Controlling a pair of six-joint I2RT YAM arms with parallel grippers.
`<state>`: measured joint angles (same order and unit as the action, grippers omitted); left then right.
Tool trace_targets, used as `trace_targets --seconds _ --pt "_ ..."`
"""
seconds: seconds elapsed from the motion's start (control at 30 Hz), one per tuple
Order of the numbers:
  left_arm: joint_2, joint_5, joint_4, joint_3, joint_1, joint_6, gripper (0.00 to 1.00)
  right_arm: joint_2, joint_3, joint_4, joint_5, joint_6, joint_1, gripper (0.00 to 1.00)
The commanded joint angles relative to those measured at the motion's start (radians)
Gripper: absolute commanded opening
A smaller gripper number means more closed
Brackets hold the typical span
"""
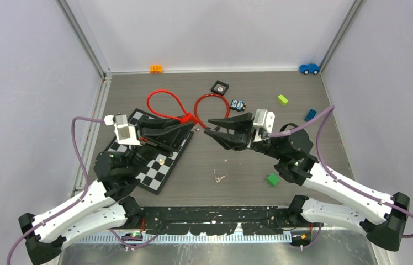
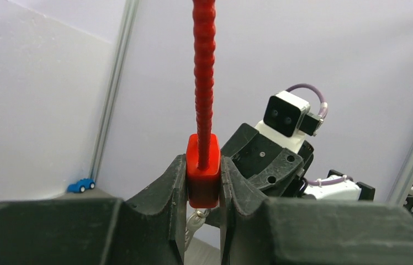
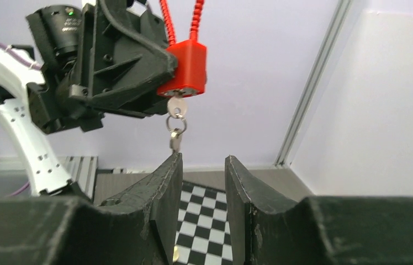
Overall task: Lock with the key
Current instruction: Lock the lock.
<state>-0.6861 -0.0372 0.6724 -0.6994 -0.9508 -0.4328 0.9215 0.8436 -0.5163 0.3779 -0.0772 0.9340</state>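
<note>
Above the table (image 1: 237, 165), left jaws grip the red lock (image 2: 202, 176); right jaws stand parted.

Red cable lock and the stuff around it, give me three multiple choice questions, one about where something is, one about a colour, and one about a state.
1. Where is the red plastic cable lock body?
A. Flat on the chequered mat
B. Clamped in the left gripper
C. On the floor by the back wall

2. What colour is the toy car in the far right corner?
A. Blue
B. Yellow
C. White

3. How does the right gripper stand?
A. Shut on the red cable
B. Shut on a green block
C. Open, holding nothing

Answers:
1 B, black fingers press both sides of the lock.
2 A, it shows blue from above.
3 C, its fingers stand apart below the small silver key in the lock.
</note>
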Motion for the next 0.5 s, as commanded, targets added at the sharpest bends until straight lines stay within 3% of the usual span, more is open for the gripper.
trace_targets --seconds 0.0,0.13,0.47 --pt "-0.011 0.029 0.136 -0.043 0.001 -0.023 0.0 0.03 0.035 -0.24 -0.076 -0.024 0.003 0.39" --pt "-0.024 0.029 0.156 -0.038 0.001 -0.023 0.0 0.054 0.042 -0.296 -0.067 -0.008 0.004 0.4" --pt "-0.038 0.029 0.18 -0.034 0.001 -0.008 0.0 0.054 0.076 -0.242 0.05 0.01 0.023 0.43"
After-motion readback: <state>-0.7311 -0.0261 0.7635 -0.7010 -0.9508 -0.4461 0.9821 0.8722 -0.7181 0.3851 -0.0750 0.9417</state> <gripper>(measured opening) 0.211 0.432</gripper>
